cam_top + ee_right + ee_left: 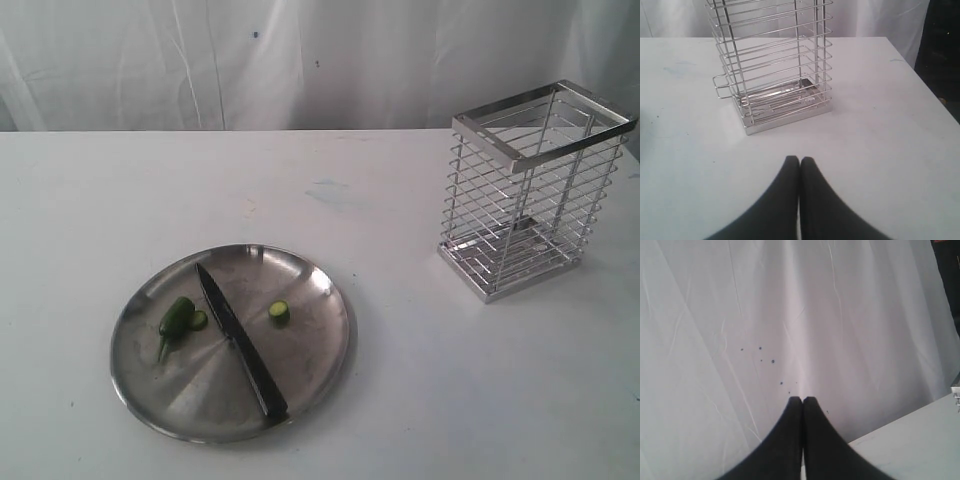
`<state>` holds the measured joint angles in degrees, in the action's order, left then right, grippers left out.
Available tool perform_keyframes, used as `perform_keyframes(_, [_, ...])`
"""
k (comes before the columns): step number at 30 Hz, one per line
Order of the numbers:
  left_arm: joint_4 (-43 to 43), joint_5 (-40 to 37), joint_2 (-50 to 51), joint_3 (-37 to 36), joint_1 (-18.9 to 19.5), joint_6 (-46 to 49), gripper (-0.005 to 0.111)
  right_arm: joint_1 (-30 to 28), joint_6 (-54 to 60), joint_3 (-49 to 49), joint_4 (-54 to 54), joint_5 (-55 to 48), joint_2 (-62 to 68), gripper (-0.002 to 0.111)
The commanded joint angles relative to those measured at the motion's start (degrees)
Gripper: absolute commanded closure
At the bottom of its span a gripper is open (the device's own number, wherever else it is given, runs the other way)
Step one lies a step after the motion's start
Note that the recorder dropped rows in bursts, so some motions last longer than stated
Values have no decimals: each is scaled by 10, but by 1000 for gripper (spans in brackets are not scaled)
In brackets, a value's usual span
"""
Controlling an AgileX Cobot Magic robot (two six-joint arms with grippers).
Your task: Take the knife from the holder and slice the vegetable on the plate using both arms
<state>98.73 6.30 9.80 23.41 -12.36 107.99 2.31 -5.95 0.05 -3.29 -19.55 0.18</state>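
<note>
Lying across the plate (320,360), knife (240,343); both grippers' fingers (792,412) pressed together, empty.

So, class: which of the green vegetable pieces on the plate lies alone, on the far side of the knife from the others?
The small round slice; the stemmed piece lies across the knife.

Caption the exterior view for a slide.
Dark knife and sliced green pepper on round steel plate; chrome wire holder empty.

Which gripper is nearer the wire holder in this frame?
The right. The right gripper, fingers together, faces the holder across a short stretch of table. The left gripper, also closed, points at the backdrop curtain, with only a sliver of holder at its view's edge.
</note>
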Motion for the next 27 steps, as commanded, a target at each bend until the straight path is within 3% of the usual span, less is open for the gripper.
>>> perform_keyframes(1, [12,-2,-4,0,-3,0,107,-3,-3,-1,-5,-1,-2,108])
perform_keyframes(11, [12,-3,-4,0,-3,0,107,-3,-3,-1,-5,-1,-2,108])
perform_keyframes(12, [-50,-5,-4,0,-3,0,107,-3,-3,-1,-5,-1,-2,108])
perform_keyframes(14, [-279,-15,-4,0,-3,-7,107,-3,-3,-1,-5,-1,-2,108])
perform_keyframes(15, [-478,-31,-4,3,-3,-28,107,-3,-3,-1,-5,-1,-2,108])
perform_keyframes(16, [-601,-60,-4,9,-3,-64,107,-3,-3,-1,-5,-1,-2,108])
perform_keyframes(17, [-710,-101,-4,19,-3,-125,107,-3,-3,-1,-5,-1,-2,108])
perform_keyframes(20, [-823,-219,-4,43,-3,-456,107,-3,-3,-1,-5,-1,-2,108])
perform_keyframes(24, [-987,-248,-18,21,-3,-1102,107,-3,-3,-1,-5,-1,-2,108])
perform_keyframes(25, [-1024,-248,-24,9,-3,-1212,107,-3,-3,-1,-5,-1,-2,108])
perform_keyframes(27, [-1087,-257,-45,-27,-1,-1345,107,-3,-3,-1,-5,-1,-2,108])
